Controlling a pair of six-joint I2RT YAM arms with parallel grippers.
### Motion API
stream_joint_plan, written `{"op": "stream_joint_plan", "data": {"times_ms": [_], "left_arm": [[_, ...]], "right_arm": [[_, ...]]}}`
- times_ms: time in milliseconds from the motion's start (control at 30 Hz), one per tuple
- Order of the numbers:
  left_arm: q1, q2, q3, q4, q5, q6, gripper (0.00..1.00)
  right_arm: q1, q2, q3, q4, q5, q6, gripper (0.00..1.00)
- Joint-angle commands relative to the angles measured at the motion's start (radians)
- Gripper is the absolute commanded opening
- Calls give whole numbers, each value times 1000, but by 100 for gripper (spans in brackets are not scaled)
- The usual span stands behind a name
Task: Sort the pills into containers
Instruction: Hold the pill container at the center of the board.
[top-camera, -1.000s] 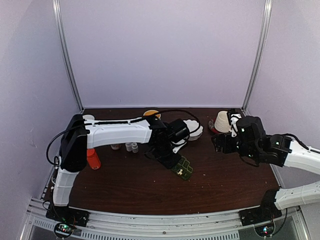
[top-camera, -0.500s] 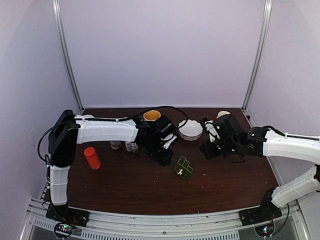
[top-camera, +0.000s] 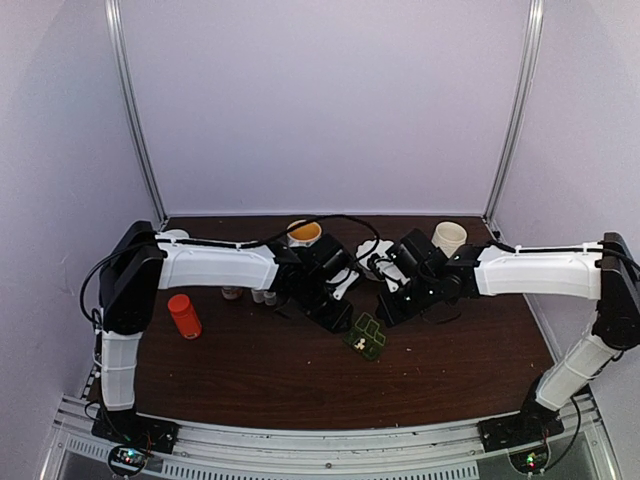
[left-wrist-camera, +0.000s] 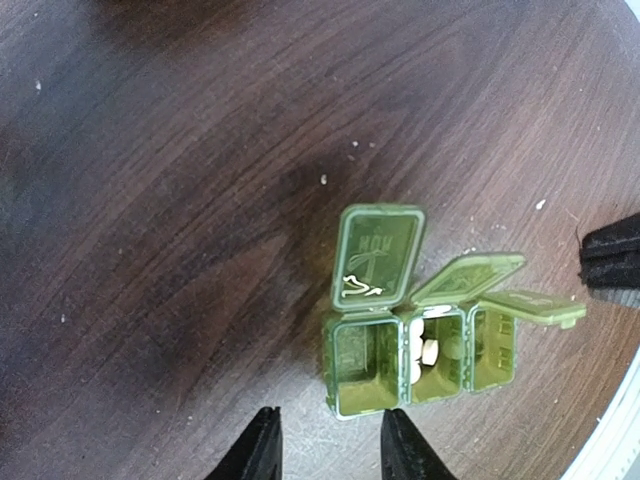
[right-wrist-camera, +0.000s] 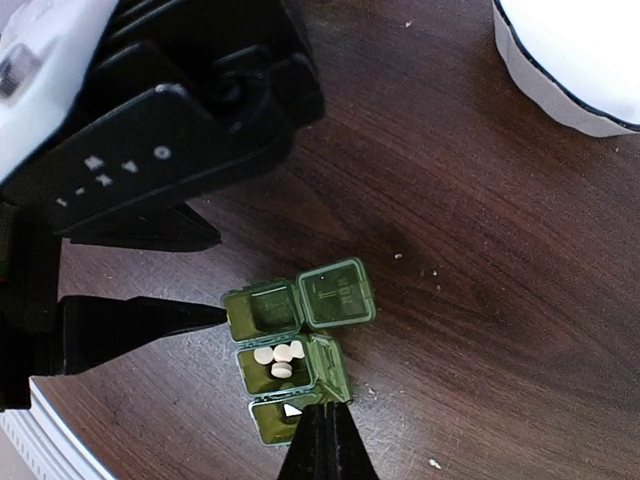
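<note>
1. Along the back of the top view: yellow mug, cream cup, white bowl partly hidden behind the arms; orange bottle at left.
2. Crowding: left gripper, fingers spread, holding nothing, just beside the pill box.
3. Crowding: right gripper, fingers pressed together, over the box's bottom compartment in its wrist view.
4. Contents: pill box at lower centre-right of the left wrist view, three lids open; white pills in the middle compartment.
</note>
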Motion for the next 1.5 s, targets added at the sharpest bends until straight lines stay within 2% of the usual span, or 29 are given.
{"op": "stream_joint_plan", "data": {"times_ms": [0,233,700,933,1067,1467], "left_arm": [[15,15,-41,79,30,-33,37],[16,19,-75,126,46,-58,37],[16,62,-59,126,68,-54,36],[14,94,-24,91,56,-31,25],[8,104,17,44,27,-9,24],[-7,117,62,-21,15,8,10]], "right_arm": [[-10,19,6,8,-12,6,0],[-15,63,-1,10,65,9,0],[-15,97,8,34,19,-11,0],[-15,101,0,48,-28,-15,0],[-15,113,2,48,-48,-19,0],[-15,119,-13,82,-144,-26,0]]}}
